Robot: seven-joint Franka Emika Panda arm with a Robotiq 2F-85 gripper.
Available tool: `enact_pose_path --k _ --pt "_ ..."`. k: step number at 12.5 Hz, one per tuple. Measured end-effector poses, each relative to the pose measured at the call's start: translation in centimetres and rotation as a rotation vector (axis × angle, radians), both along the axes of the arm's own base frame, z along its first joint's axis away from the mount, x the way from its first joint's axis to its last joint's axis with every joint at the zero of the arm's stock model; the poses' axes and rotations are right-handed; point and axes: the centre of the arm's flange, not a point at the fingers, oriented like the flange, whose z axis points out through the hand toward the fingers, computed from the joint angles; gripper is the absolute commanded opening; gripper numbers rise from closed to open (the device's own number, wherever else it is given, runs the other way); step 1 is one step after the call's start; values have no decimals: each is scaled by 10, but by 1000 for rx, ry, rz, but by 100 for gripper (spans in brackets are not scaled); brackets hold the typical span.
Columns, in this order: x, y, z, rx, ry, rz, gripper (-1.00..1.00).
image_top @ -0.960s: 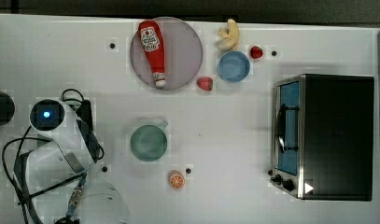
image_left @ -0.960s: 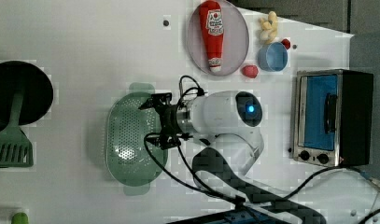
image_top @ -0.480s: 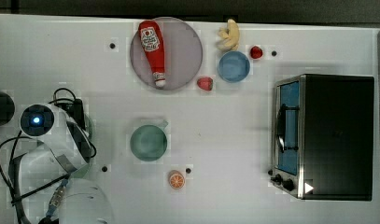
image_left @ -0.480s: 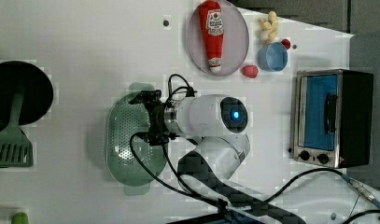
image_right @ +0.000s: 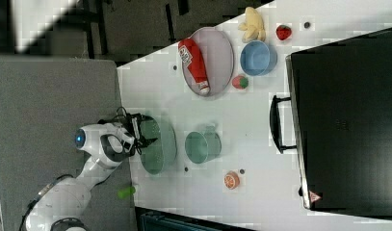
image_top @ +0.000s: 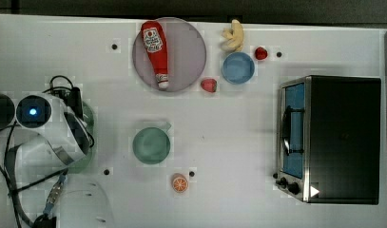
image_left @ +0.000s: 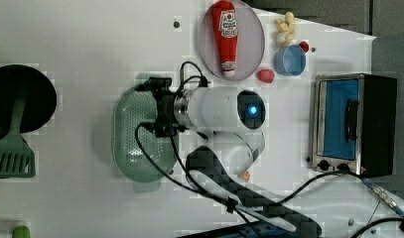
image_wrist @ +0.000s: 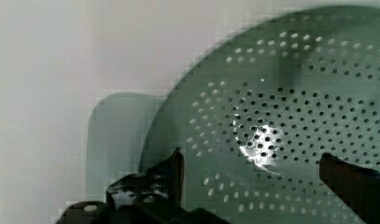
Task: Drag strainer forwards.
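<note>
In the left view, going left to right, we see a dark pan (image_left: 21, 99) with a green spatula (image_left: 11, 153), then the strainer (image_left: 135, 144), a pale mint oval basket on the white table (image_left: 90, 39). Our gripper (image_left: 157, 106) hangs over the strainer's bowl, jaws spread wide and holding nothing. Further right lie a ketchup bottle (image_left: 227, 34) and a toaster oven (image_left: 351, 124). We judge the strainer light, stiff and likely to slide; hooking its rim seems best.
</note>
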Motion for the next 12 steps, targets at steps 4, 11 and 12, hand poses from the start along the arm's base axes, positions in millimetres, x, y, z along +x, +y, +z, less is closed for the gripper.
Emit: enact_pose_path --k 4,11,12 --pt "35 -2 -4 17 -36 -37 100" --pt "91 -11 -15 29 -99 -90 100" --pt "96 -12 -15 31 -111 -95 100"
